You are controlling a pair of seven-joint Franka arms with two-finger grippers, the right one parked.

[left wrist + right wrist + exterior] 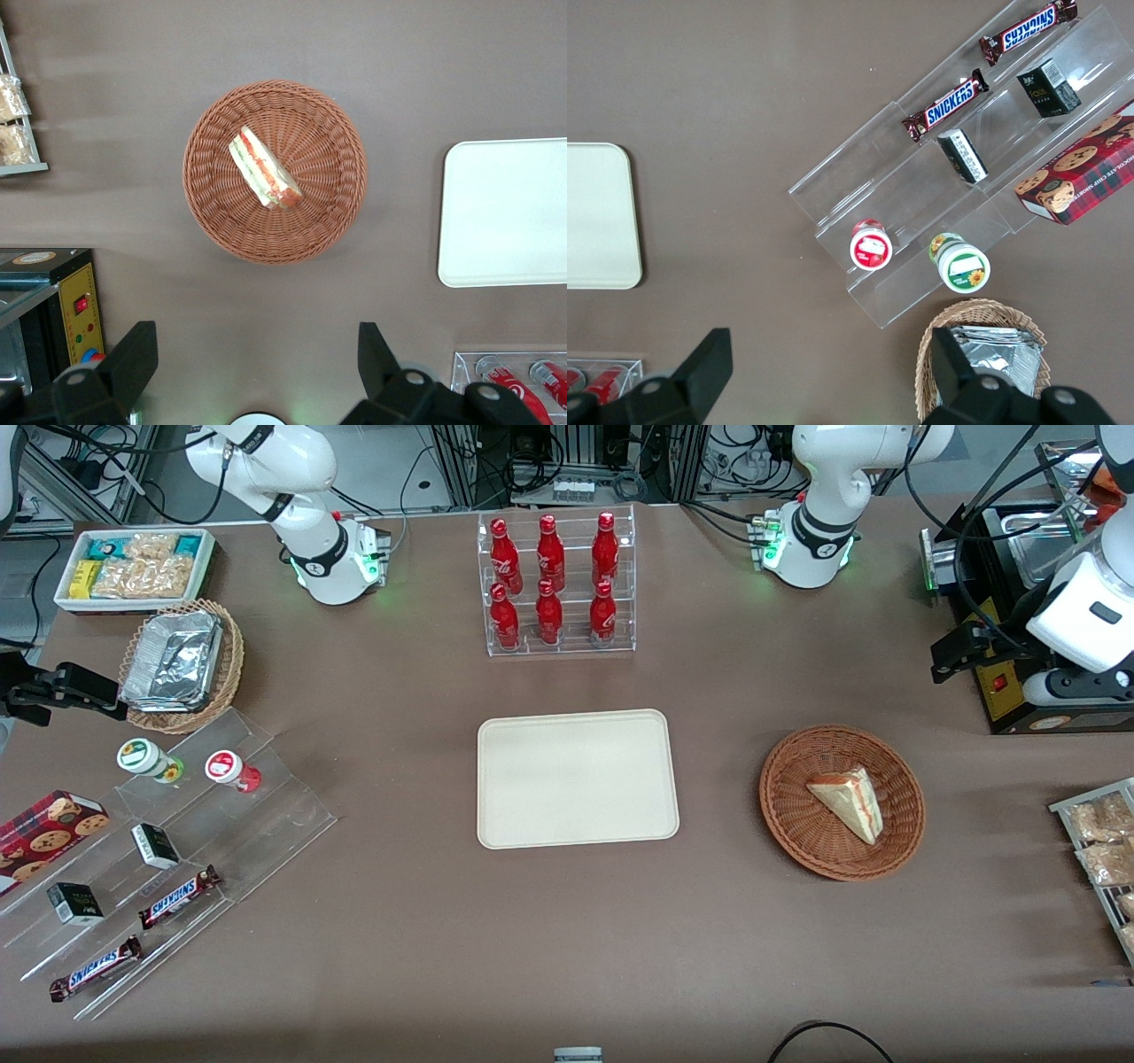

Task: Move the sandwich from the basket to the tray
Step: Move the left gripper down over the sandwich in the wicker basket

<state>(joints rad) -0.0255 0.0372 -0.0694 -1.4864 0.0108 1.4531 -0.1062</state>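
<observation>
The sandwich (849, 802), a pale bread wedge with red and green filling, lies in the round reddish-brown basket (791, 819). The basket stands on the brown table, toward the working arm's end from the cream tray (576, 779), which is bare. My left arm's gripper (950, 657) hovers high above the table, farther from the front camera than the basket and apart from it. In the left wrist view the gripper (255, 354) is open and empty, with the sandwich (263, 168), the basket (213, 217) and part of the tray (505, 212) in sight.
A clear rack of red bottles (558, 584) stands farther from the front camera than the tray. A black appliance (1019, 602) and a wire rack of snack bags (1099, 841) are at the working arm's end. An acrylic snack stand (168, 850) and a foil-filled tan basket (182, 664) are at the parked arm's end.
</observation>
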